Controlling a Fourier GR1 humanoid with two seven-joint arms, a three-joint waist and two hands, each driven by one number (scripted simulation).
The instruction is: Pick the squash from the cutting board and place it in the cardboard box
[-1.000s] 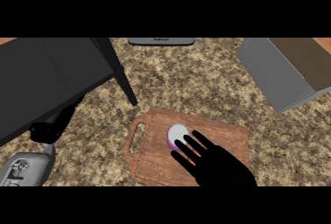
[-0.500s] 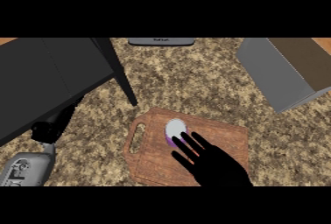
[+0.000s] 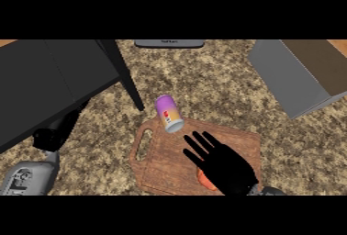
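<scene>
Head view: right hand [image 3: 227,167], fingers spread, above the orange squash [image 3: 205,180] on the cutting board [image 3: 163,160].

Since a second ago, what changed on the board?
The purple can moved away from the right hand, up-left to the cutting board's far edge. An orange thing now shows under the open hand. Nothing grasped. The cardboard box and left hand stayed put.

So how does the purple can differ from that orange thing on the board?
The purple can lies exposed across the wooden board's top edge; the orange thing sits near its bottom edge, mostly hidden under the black right hand. The can is a labelled cylinder; the orange thing's shape is unclear. Both rest on the board.
</scene>
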